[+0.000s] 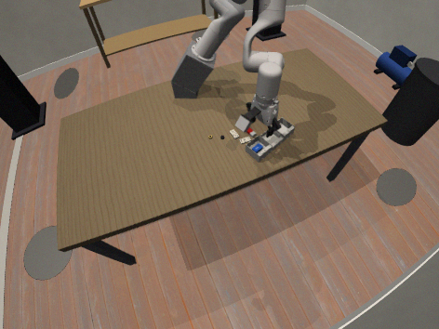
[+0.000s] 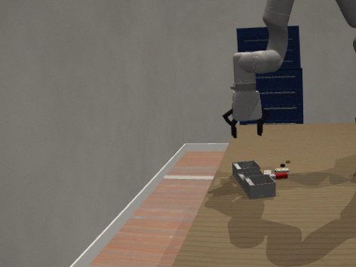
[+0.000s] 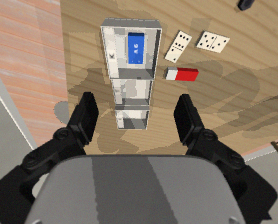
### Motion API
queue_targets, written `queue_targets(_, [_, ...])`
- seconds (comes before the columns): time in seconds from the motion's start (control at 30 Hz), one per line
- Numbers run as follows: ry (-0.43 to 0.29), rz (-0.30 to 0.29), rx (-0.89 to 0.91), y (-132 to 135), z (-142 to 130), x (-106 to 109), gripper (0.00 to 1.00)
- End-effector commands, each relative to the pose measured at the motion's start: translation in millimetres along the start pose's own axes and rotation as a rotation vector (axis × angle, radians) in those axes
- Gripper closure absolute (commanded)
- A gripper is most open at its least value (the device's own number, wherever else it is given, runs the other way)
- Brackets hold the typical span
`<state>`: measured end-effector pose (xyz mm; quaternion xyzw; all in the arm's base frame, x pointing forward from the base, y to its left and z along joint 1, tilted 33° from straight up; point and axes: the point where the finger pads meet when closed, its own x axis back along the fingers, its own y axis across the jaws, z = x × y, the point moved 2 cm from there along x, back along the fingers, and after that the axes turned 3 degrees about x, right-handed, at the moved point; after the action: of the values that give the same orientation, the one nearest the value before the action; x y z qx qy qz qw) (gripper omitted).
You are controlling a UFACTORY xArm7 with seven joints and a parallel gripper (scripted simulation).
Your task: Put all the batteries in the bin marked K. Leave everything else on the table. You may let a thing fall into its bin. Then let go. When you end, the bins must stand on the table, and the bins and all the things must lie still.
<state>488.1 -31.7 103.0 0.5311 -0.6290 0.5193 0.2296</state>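
Note:
A grey row of three bins [image 1: 288, 127] [image 2: 260, 189] [image 3: 106, 45] stands on the table near its right front edge. A blue battery [image 1: 257, 148] [image 3: 136, 47] lies flat in the end compartment, which has a dark mark on its wall; the other two compartments look empty. My gripper [image 1: 265, 124] [image 2: 247, 133] [image 3: 136, 103] is open and empty, and hangs well above the bins. A small red thing with a white end [image 1: 251, 131] [image 2: 280, 176] [image 3: 182, 74] lies on the table right beside the bins.
Two white dominoes [image 1: 233, 134] [image 1: 245, 139] [image 3: 178, 46] [image 3: 213, 41] lie beside the red thing. Farther off are a small black piece [image 1: 221, 137] [image 2: 282, 164] and a small ring [image 1: 210, 137] [image 2: 287, 161]. The table edge runs close in front of the bins.

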Motion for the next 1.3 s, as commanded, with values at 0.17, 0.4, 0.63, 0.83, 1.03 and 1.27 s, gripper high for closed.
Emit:
queue_targets(0.17, [0.000, 0.005, 0.000, 0, 0, 38, 0.00])
queue_targets(0.4, [0.000, 0.005, -0.001, 0, 1, 58, 0.00])
queue_targets(0.63, [0.000, 0.005, -0.001, 0, 1, 61, 0.00])
queue_targets(0.83, [0.000, 0.005, -0.001, 0, 1, 61, 0.00])
queue_targets(1.03, [0.000, 0.005, -0.001, 0, 0, 61, 0.00])
queue_targets(1.27, [0.000, 0.005, -0.001, 0, 0, 61, 0.00])
